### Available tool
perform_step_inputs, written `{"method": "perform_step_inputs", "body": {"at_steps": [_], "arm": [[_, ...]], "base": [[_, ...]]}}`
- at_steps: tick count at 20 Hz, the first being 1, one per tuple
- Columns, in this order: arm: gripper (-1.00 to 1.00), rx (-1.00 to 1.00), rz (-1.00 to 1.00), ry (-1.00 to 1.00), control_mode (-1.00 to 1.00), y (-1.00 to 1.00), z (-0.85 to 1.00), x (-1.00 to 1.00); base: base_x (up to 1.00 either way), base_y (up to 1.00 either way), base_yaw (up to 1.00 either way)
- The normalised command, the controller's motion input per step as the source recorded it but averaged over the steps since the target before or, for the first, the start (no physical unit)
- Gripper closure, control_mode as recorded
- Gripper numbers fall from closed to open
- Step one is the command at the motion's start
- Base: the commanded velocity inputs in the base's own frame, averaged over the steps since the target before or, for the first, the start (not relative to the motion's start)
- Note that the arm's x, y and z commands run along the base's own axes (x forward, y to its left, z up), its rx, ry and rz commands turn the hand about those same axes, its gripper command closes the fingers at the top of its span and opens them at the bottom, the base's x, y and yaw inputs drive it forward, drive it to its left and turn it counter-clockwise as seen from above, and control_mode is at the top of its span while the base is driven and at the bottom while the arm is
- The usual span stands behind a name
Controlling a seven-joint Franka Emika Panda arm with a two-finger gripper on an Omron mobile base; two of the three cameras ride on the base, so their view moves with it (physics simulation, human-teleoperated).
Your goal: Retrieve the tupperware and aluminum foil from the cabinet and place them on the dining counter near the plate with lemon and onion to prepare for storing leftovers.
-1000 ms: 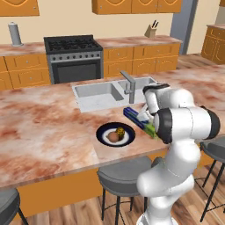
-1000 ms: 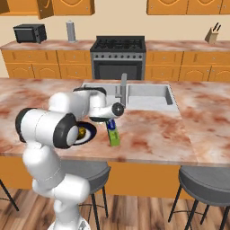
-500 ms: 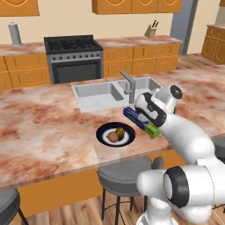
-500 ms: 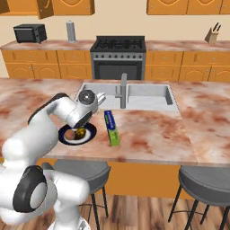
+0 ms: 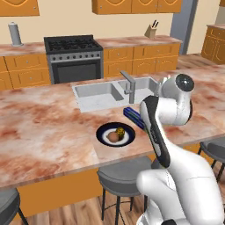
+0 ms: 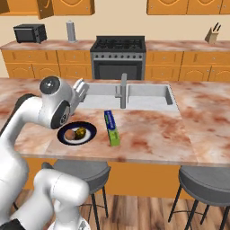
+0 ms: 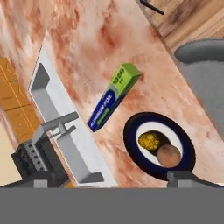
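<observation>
The aluminum foil [image 7: 113,97], a dark blue box with a green end, lies flat on the dining counter [image 7: 109,39] between the sink and the counter's front edge. Just beside it sits the dark plate [image 7: 158,146] holding the lemon [image 7: 150,140] and the onion [image 7: 169,154]. My gripper [image 7: 111,180] hangs high above them, open, with nothing between its fingers. From the right base the foil [image 6: 111,127] lies right of the plate [image 6: 77,133], and the gripper [image 6: 82,90] is raised over the counter's left part. The tupperware is out of view.
An inset steel sink [image 6: 148,96] with a faucet [image 6: 122,91] sits behind the foil. Grey bar stools [image 5: 125,173] stand along the counter's near edge. Across the aisle are a stove [image 5: 72,57], the wall counter with a knife block [image 5: 151,30], and orange wall cabinets [image 5: 132,5].
The arm has lifted and pulled back from the foil box, carrying the open gripper up and away. The foil stays lying on the counter beside the plate.
</observation>
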Motion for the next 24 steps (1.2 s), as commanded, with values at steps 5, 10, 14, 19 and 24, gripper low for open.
{"method": "perform_step_inputs", "body": {"at_steps": [5, 10, 14, 19, 24], "arm": [[-1.0, -0.13, 0.15, -0.15, -1.0, -0.01, 0.82, -1.0], [-1.0, -0.12, 0.23, -0.05, -1.0, -0.01, 0.43, -1.0], [-1.0, 0.0, 0.0, 0.0, 1.0, 0.0, 0.0, 0.0], [-1.0, 0.0, 0.0, 0.0, 1.0, 0.0, 0.0, 0.0], [-1.0, 0.0, 0.0, 0.0, 1.0, 0.0, 0.0, 0.0]], "base": [[0.0, 0.0, 0.0], [0.0, 0.0, 0.0], [-1.0, 0.35, 0.45], [-0.69, 1.0, 0.54], [-0.07, 1.0, 0.35]]}}
